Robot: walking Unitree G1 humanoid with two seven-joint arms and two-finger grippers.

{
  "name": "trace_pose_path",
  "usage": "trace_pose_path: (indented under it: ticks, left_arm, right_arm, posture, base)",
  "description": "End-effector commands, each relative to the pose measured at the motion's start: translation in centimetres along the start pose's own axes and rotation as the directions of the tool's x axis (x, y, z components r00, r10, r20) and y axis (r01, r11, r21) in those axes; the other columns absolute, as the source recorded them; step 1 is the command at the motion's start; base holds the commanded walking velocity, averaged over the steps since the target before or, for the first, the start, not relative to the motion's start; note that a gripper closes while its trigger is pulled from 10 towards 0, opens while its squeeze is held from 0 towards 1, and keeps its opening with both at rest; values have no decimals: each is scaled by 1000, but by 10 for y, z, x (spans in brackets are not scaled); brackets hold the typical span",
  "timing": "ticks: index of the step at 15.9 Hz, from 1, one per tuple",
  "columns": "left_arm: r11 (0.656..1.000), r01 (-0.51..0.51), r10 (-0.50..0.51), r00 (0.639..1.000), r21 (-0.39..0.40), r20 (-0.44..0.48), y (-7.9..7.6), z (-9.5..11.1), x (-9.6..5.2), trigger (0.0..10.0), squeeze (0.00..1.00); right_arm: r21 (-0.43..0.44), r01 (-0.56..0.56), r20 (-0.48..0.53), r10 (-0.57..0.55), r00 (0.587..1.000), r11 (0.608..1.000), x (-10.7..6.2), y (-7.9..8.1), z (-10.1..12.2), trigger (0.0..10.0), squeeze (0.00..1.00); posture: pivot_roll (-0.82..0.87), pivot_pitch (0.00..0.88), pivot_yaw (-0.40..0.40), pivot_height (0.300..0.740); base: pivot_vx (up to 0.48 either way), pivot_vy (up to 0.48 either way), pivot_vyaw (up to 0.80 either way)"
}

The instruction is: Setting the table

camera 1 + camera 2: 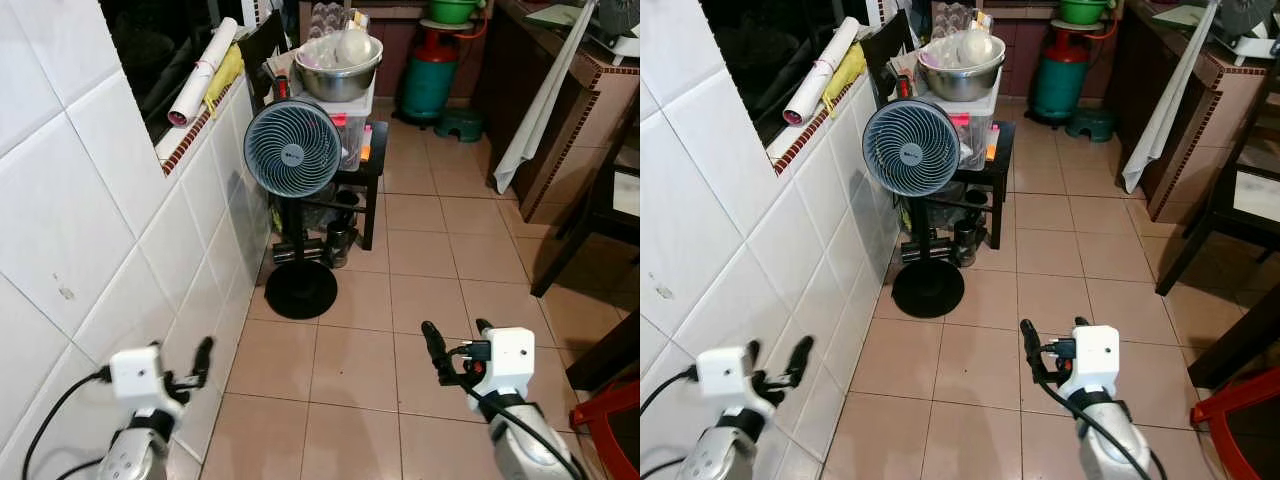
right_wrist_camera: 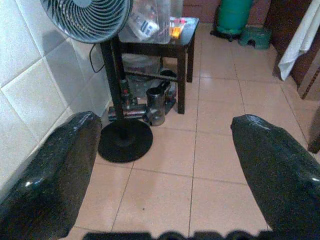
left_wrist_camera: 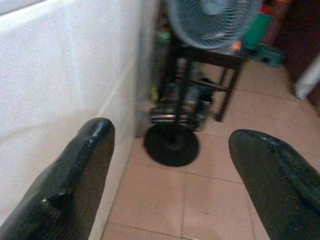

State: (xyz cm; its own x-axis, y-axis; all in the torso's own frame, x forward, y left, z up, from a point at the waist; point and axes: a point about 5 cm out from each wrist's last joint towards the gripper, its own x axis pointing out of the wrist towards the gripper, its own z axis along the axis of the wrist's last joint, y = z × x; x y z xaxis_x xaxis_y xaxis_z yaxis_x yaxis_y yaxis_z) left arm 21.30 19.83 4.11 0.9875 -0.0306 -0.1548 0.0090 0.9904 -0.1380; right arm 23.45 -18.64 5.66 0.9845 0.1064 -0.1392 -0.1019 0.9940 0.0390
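Note:
Both arms are held low over a tiled floor, and nothing is in either gripper. My left gripper (image 1: 180, 355) is open, close beside the white tiled wall (image 1: 90, 220); the left wrist view shows its fingers (image 3: 75, 175) spread wide. My right gripper (image 1: 458, 335) is open above the floor tiles, with bare floor between its fingers (image 2: 55, 170). Ahead, a steel bowl (image 1: 338, 62) holding pale items rests on a clear plastic box (image 1: 352, 125) on a small black side table (image 1: 375, 150). A tiled kitchen counter (image 1: 590, 90) with a white cloth (image 1: 545, 100) hanging from it stands at the right.
A standing fan (image 1: 292, 148) with a round black base (image 1: 300, 290) stands ahead by the wall. A green gas cylinder (image 1: 430, 80) is at the back. Dark chair legs (image 1: 560, 255) and a red seat (image 1: 610, 420) are at the right. Rolled paper (image 1: 205, 70) lies on the sill.

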Motion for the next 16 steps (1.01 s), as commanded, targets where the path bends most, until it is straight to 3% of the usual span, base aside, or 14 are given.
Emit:
trace_pose_path:
  ticks: [1, 4, 8, 16]
  left_arm:
    - [998, 48, -48, 999, 37, 5, -7, 5, 1, 10000, 0]
    - [1000, 28, -28, 999, 1, 43, -10, 14, 2, 10000, 0]
    - [999, 30, -32, 998, 38, 51, -9, 16, -2, 10000, 0]
    - [999, 51, -51, 998, -7, 28, -4, -3, 3, 10000, 0]
  right_arm:
    - [-26, -8, 25, 9, 1000, 1000, 2, 5, 8, 10000, 0]
    - [-21, 9, 39, -8, 999, 1000, 4, 2, 13, 10000, 0]
    - [-7, 15, 4, -15, 1000, 1000, -1, 3, 11, 10000, 0]
    - [-29, -34, 6, 34, 999, 999, 7, 9, 16, 10000, 0]
  posture:
    - [21, 0, 56, 740]
    - [18, 0, 57, 740]
    - [22, 0, 50, 740]
    - [29, 0, 33, 740]
  base:
    - [0, 0, 0]
    - [0, 0, 0]
    - [0, 0, 0]
    - [32, 0, -800]
